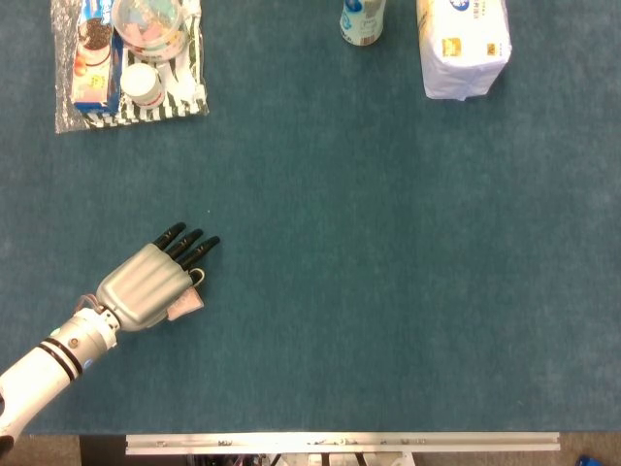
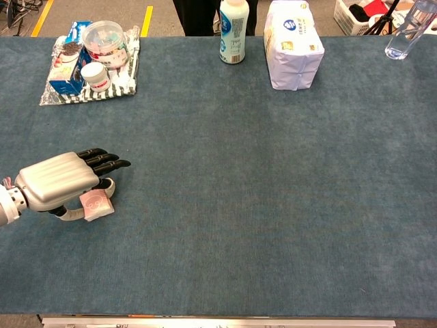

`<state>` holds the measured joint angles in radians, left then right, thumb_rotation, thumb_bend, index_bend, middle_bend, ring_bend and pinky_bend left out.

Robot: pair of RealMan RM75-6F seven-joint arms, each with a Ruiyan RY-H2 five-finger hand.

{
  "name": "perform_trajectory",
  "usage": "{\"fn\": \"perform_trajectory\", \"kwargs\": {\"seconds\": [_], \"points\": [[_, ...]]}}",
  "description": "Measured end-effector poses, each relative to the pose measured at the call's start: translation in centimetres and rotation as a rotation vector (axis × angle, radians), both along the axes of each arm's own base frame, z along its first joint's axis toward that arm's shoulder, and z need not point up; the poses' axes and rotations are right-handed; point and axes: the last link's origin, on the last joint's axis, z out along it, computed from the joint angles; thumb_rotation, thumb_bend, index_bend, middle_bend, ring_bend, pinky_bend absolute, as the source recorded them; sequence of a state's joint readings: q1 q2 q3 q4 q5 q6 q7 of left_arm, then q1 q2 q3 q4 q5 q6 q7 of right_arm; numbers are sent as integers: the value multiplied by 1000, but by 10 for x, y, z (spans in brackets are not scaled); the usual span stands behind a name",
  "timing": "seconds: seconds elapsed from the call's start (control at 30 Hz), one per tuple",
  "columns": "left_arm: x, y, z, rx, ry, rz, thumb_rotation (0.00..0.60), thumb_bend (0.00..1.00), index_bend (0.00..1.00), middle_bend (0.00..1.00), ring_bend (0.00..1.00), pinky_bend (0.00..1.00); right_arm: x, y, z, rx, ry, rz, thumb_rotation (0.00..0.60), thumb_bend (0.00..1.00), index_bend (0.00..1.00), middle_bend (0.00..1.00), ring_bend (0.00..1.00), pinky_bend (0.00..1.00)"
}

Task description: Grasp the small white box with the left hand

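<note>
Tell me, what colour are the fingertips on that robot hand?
Three black, thumb and index finger off-white, on a silver-grey left hand; the fingertips show best in the head view.

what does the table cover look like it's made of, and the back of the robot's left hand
Table cover: probably felt or short-pile fabric, matte teal, with a fuzzy, mottled texture and no glare. Back of the left hand: seemingly metal or metallic-painted plastic, satin silver, with ridged panels catching soft highlights; three of its fingers look like black plastic or rubber.
</note>
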<state>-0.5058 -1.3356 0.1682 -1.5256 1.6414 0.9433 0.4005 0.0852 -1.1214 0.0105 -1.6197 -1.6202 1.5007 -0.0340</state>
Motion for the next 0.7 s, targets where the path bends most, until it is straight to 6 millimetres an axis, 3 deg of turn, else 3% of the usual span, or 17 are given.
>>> {"fn": "perform_trajectory", "kwargs": {"seconds": [0.13,0.27,0.47,0.7], "points": [[2,0,0,-9,-19,17,600,289,163,0,0,98,0,0,0,0,1,0,600,61,607,530,335,206],[5,0,2,-11,-49,29,600,290,45,0,0,100,0,0,0,1,1,1,600,61,607,530,335,206],[9,3,8,14,-91,42,600,290,28,0,0,108,0,0,0,2,1,1,600,60,607,530,335,206],[13,5,31,139,-203,74,600,290,160,0,0,143,1,1,1,-5,-4,2,600,61,607,530,335,206]]}}
